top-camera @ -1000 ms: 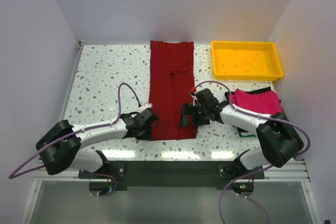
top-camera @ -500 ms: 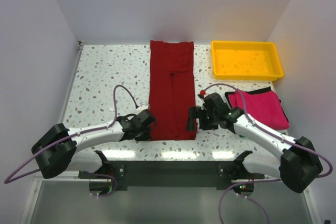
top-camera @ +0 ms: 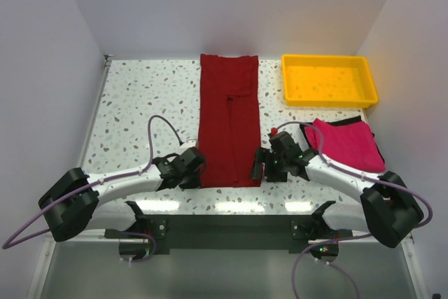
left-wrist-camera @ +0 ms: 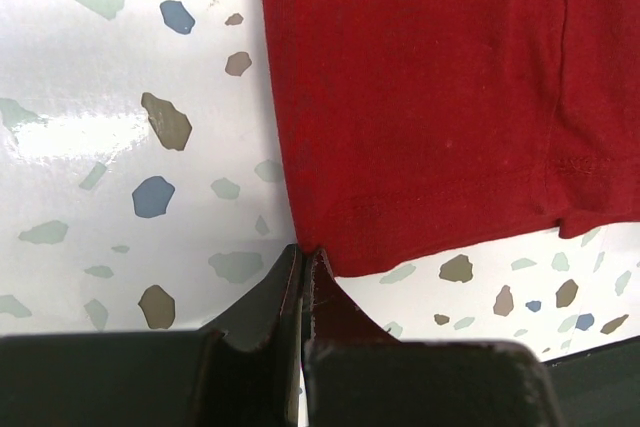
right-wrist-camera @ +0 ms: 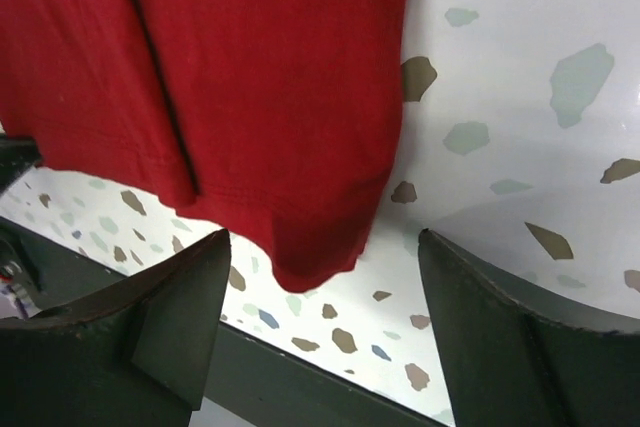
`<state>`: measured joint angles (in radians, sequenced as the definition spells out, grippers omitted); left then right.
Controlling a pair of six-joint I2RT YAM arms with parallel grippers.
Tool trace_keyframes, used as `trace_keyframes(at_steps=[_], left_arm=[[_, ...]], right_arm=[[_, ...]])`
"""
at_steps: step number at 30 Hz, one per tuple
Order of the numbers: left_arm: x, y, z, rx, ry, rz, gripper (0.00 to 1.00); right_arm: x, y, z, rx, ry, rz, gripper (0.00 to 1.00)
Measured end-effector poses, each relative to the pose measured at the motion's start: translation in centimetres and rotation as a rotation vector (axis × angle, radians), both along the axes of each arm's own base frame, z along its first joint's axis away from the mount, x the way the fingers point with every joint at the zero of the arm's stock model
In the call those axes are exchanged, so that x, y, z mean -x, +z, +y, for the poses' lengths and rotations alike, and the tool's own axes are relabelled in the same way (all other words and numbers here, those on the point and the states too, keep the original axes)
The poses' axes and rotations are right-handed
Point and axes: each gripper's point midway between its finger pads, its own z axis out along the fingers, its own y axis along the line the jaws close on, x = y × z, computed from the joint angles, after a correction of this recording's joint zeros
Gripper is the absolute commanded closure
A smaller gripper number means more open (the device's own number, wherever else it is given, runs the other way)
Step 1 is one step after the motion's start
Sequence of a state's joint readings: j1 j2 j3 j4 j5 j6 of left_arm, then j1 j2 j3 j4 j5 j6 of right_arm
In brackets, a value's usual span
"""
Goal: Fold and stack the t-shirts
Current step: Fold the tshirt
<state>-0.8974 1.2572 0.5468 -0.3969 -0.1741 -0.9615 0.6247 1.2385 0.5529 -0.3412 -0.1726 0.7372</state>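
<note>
The maroon t-shirt (top-camera: 229,124) lies folded into a long strip down the middle of the table, from the far edge to the near edge. My left gripper (top-camera: 197,176) is shut, its tips (left-wrist-camera: 302,252) pinched at the shirt's near left corner (left-wrist-camera: 420,97). My right gripper (top-camera: 257,171) is open, with its fingers astride the shirt's near right corner (right-wrist-camera: 325,237), which lies flat on the table. The magenta-pink t-shirt (top-camera: 346,145) lies folded at the right on top of a dark one (top-camera: 341,122). The dark one may be a green shirt.
A yellow plastic tray (top-camera: 364,96) stands at the far right. The table's near edge and a dark rail (right-wrist-camera: 330,387) lie just beyond the shirt's near corners. Speckled tabletop (top-camera: 147,103) shows to the left of the shirt.
The right gripper has moved toward the near edge, down to the maroon shirt's near right corner. The right arm has straightened out along the table. The shirt has not moved.
</note>
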Motion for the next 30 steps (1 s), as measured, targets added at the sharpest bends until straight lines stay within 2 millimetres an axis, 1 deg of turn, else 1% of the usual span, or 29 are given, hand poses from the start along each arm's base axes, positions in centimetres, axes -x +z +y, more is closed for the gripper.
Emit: trace_keyframes(at_steps=[1,3,4,5,7,8,9,10,11,19,27,30], left_arm=[[0.0,0.0,0.0,0.002,0.001,-0.001,1.00],[0.0,0.0,0.0,0.008,0.005,-0.003,1.00],[0.0,0.0,0.0,0.011,0.006,-0.004,1.00],[0.0,0.0,0.0,0.013,0.007,-0.006,1.00],[0.0,0.0,0.0,0.017,0.013,-0.006,1.00],[0.0,0.0,0.0,0.018,0.015,-0.005,1.00],[0.0,0.0,0.0,0.020,0.018,-0.006,1.00],[0.1,0.0,0.0,0.023,0.021,-0.006,1.00],[0.1,0.0,0.0,0.027,0.023,-0.007,1.00],[0.7,0.0,0.3,0.076,0.038,-0.013,1.00],[1.9,0.1,0.2,0.135,0.009,0.003,1.00],[2.5,0.2,0.2,0.153,-0.003,0.015,1.00]], right_arm=[[-0.1,-0.1,0.1,-0.005,-0.009,0.001,0.28],[-0.3,-0.2,0.3,-0.012,-0.022,0.002,0.40],[-0.3,-0.3,0.3,-0.013,-0.028,0.004,0.44],[-0.3,-0.5,0.3,-0.013,-0.034,0.011,0.53],[-0.2,-0.7,0.2,-0.013,-0.041,0.017,0.63],[0.1,-0.9,0.1,-0.010,-0.044,0.025,0.74],[0.3,-1.2,-0.1,-0.005,-0.045,0.033,0.80],[0.6,-1.4,-0.2,-0.001,-0.047,0.042,0.88],[0.7,-1.5,-0.4,0.001,-0.048,0.045,1.00],[2.5,-1.6,-1.6,0.009,-0.048,0.054,1.00],[3.8,-1.5,-1.3,-0.055,-0.019,0.057,1.00],[3.9,-0.8,-1.1,-0.080,-0.011,0.043,1.00]])
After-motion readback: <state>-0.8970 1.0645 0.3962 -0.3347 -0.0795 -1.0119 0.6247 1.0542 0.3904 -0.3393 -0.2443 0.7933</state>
